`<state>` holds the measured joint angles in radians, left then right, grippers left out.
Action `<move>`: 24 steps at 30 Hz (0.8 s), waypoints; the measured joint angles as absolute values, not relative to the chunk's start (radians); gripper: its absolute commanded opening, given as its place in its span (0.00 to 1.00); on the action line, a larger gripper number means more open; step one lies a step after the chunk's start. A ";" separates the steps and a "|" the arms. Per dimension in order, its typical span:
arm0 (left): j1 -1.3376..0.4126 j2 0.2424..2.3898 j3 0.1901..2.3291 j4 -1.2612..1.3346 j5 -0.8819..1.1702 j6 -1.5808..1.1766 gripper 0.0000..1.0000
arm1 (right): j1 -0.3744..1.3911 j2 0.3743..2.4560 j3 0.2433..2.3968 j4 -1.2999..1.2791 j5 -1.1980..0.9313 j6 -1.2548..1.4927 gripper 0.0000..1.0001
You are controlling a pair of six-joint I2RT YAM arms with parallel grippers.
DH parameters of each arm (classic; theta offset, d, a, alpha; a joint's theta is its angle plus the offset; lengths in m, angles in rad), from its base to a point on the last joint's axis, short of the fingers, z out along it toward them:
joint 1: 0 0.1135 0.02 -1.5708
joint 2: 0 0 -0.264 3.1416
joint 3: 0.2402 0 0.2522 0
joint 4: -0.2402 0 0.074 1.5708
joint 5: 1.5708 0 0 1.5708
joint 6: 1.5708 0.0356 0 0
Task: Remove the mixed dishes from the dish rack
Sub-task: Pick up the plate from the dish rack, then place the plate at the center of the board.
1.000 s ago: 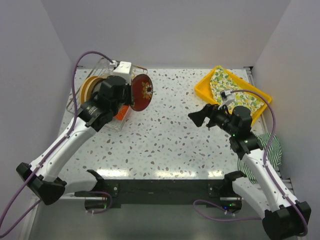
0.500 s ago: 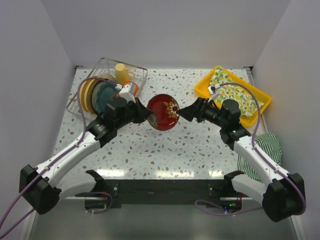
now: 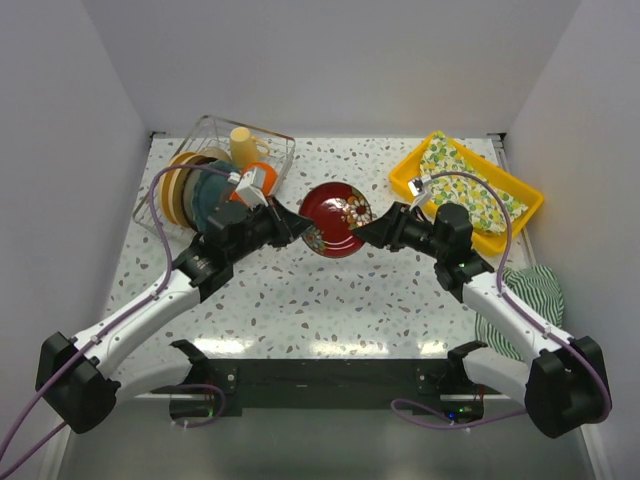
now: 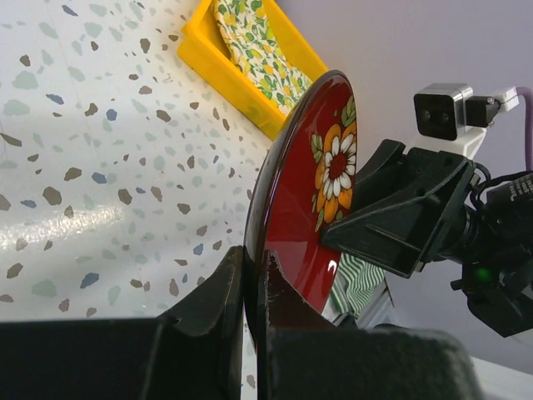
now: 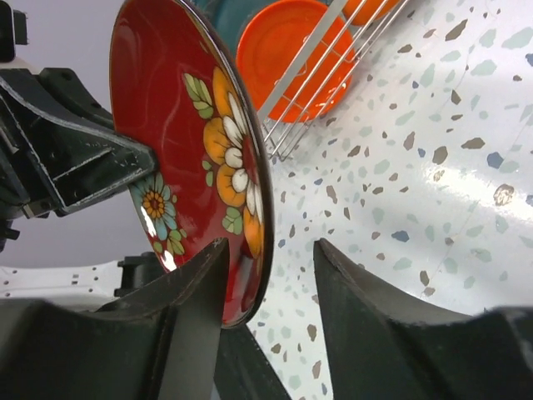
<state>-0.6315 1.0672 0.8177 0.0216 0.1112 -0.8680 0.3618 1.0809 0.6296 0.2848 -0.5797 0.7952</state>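
A dark red plate (image 3: 335,218) with orange and white flowers hangs tilted above the middle of the table. My left gripper (image 3: 303,232) is shut on its left rim; in the left wrist view the plate (image 4: 304,192) is pinched between the jaws of the gripper (image 4: 254,267). My right gripper (image 3: 362,232) straddles the opposite rim. In the right wrist view one finger of this gripper (image 5: 271,258) lies against the plate's face (image 5: 200,142), the other stands apart from its back. The dish rack (image 3: 215,125) at the back left holds upright plates (image 3: 190,190), a cream mug (image 3: 243,143) and an orange bowl (image 5: 291,50).
A yellow tray (image 3: 405,175) with a lemon-print cloth sits at the back right. A green striped cloth (image 3: 535,290) lies by the right edge under my right arm. White walls close in the table on three sides.
My left arm has carried the red plate from the rack to the table's middle. The right arm has swung left to meet it, and its jaws have narrowed around the rim.
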 measured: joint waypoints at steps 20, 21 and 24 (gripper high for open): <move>-0.635 0.918 0.794 -0.144 -0.115 -0.740 0.98 | 0.365 1.168 0.631 0.219 -0.540 0.775 0.00; -0.635 0.904 0.811 -0.182 -0.149 -0.714 0.99 | 0.361 1.187 0.635 0.207 -0.527 0.769 0.00; -0.635 0.863 0.856 -0.282 -0.250 -0.641 1.00 | 0.346 1.253 0.665 0.170 -0.483 0.763 0.00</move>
